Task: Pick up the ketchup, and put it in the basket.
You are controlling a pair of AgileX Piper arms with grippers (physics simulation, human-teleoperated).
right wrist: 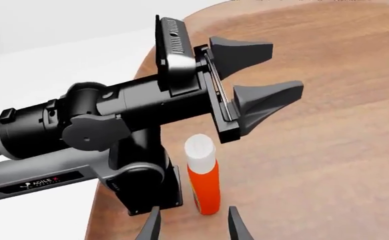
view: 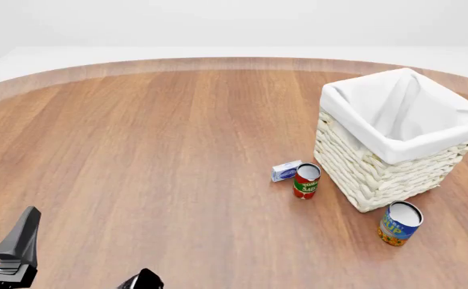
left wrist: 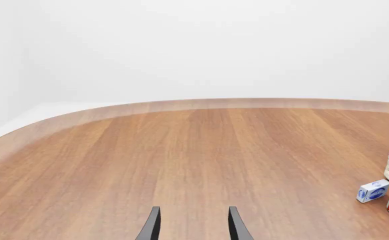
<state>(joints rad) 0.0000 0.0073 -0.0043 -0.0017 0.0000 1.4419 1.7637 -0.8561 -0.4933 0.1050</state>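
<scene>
Near the left arm's base, ketchup (right wrist: pixel 202 177) stands upright on the table, ungrasped. Right gripper (right wrist: pixel 193 224) spread, just short of it. Left gripper (left wrist: pixel 193 225) spread, empty. Basket (view: pixel 394 158) far off; pick and drop both remain.

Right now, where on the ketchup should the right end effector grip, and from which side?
Grip the ketchup on its red body below the white cap. It stands upright just ahead of the open right end effector, so a level, straight-ahead approach looks best, fingers either side. The left end effector is above it, apart.
</scene>
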